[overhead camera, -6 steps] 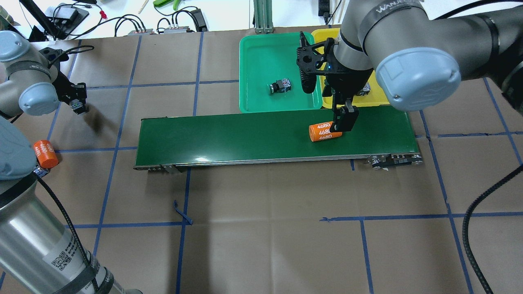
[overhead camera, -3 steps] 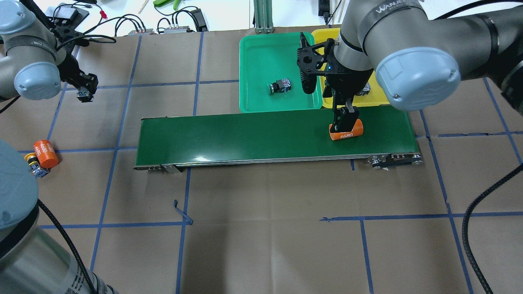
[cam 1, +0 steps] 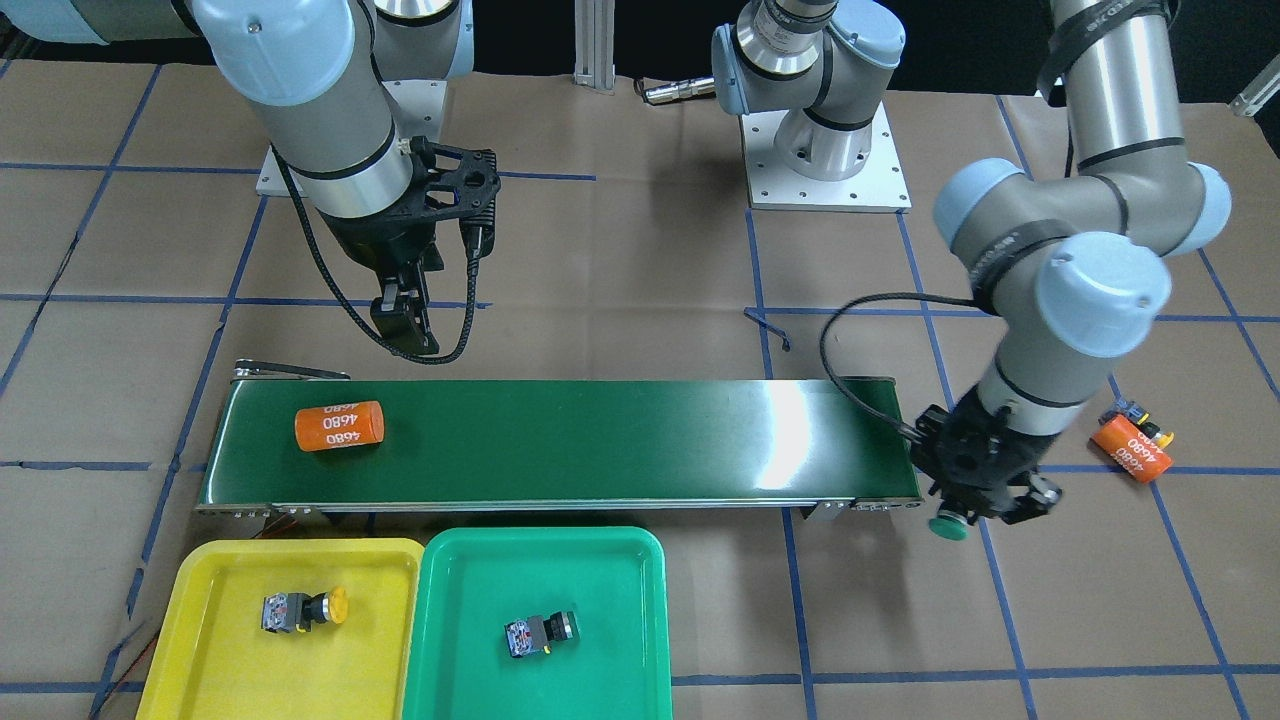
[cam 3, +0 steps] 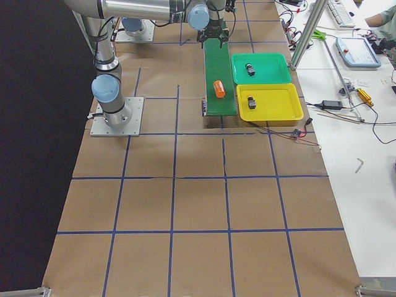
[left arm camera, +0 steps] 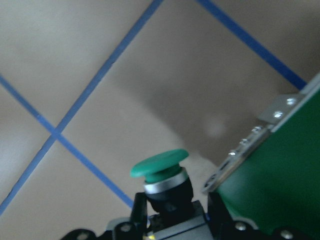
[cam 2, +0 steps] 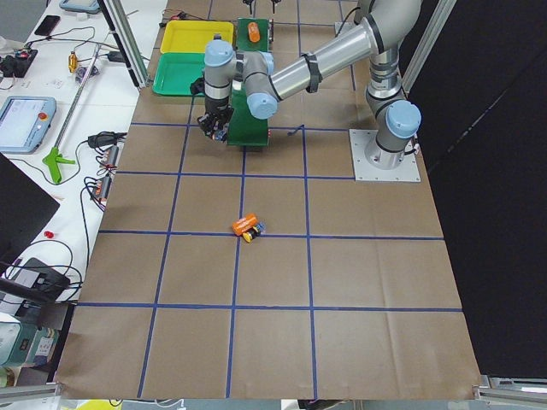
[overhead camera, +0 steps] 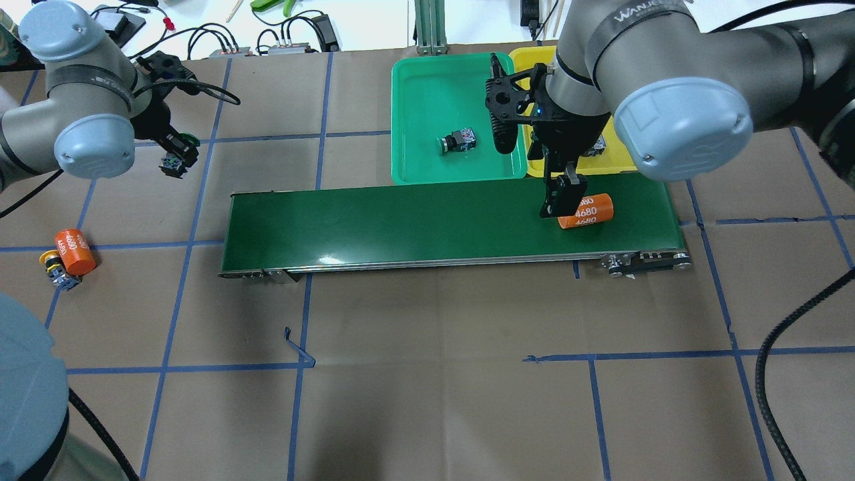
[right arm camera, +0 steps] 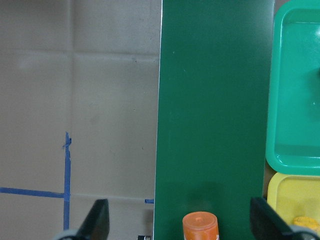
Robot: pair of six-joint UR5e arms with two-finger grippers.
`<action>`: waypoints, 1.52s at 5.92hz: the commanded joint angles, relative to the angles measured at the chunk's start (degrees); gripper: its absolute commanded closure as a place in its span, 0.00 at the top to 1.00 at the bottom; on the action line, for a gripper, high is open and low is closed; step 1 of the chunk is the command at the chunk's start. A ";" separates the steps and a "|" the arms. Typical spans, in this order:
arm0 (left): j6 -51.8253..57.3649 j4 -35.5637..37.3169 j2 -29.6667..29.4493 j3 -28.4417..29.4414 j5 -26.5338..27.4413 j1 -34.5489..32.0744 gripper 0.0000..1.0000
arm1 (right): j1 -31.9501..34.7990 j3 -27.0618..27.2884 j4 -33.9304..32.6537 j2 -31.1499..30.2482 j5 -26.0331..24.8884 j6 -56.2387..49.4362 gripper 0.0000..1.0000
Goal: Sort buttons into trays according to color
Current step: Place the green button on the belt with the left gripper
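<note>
My left gripper [overhead camera: 179, 157] is shut on a green-capped button [left arm camera: 160, 165] and holds it above the paper just off the conveyor belt's left end; it also shows in the front view [cam 1: 985, 492]. My right gripper [overhead camera: 564, 199] hangs open and empty over the belt, its fingers [right arm camera: 98, 220] wide apart. The green tray [cam 1: 600, 600] holds one green button [cam 1: 540, 632]. The yellow tray [cam 1: 220, 665] holds one yellow button [cam 1: 303, 610]. Another yellow button [overhead camera: 55, 268] lies on the paper at far left.
The dark-green conveyor belt [overhead camera: 401, 220] runs across the middle. An orange "4680" cylinder [overhead camera: 586, 210] lies on its right end, beside my right gripper. A second orange cylinder [overhead camera: 75, 251] lies against the loose yellow button. Both trays sit behind the belt.
My left gripper has carried the green button up and rightward, toward the belt's left end. The orange cylinder has travelled right along the belt past my right gripper, which stayed put.
</note>
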 commanded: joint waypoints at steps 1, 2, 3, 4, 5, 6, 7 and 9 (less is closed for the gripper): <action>13.21 0.09 2.95 -4.74 3.78 -9.72 0.00 | 0.00 0.00 0.05 0.00 0.00 0.00 1.00; 17.53 -0.08 2.01 -5.88 3.62 -12.20 0.00 | 0.00 0.00 -0.04 0.09 0.00 0.00 1.00; 20.19 0.35 2.00 -8.24 3.79 -16.75 0.00 | 0.00 0.00 0.05 0.09 0.00 -0.09 1.00; 20.74 0.27 2.44 -8.62 3.97 -18.36 0.00 | 0.00 0.00 0.05 0.09 0.00 0.00 1.00; 21.09 0.27 2.27 -8.01 3.97 -18.03 0.73 | 0.00 0.00 0.05 0.09 0.00 0.00 1.00; 21.35 0.00 2.70 -7.74 3.97 -16.81 0.98 | 0.00 0.00 -0.04 0.09 0.00 -0.09 1.00; 21.36 -0.09 3.05 -7.65 3.88 -14.27 0.99 | 0.00 0.00 -0.04 0.09 0.00 -0.09 1.00; 21.45 -3.15 7.16 -7.74 3.36 -0.35 0.99 | 0.00 0.00 -0.04 0.09 0.00 -0.09 1.00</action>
